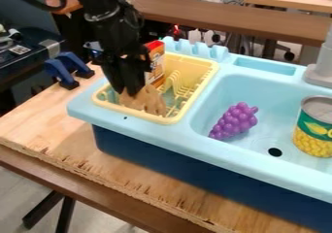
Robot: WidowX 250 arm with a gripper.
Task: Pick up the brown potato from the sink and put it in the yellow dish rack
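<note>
Black tool lowered over a tan-brown piece in the yellow rack

The black arm enters at the top edge of the view, left of the middle, and drops steeply, leaning slightly, so that the tool points down into the rack. Its tips overlap the upper left part of the tan-brown piece. I cannot tell whether the tool is spread, pressed together or pinching the piece. The piece lies in the near part of the rack, by the near rim, partly hidden behind the tool.

The rack is set into the left end of a light-blue toy sink, which stands on the wooden counter. Beside the tool, on its right, an orange-red box stands upright at the rack's far left part, close to the arm. Yellow prongs rise right of the piece, and the rack's rim walls it in.

In the basin, purple grapes lie toward the left side, well apart from the tool. A can with a green and yellow label is toward the right, with a dark drain hole between them. A grey faucet rises at the sink's far right edge. Two blue clamps sit at the counter's far left edge.
</note>
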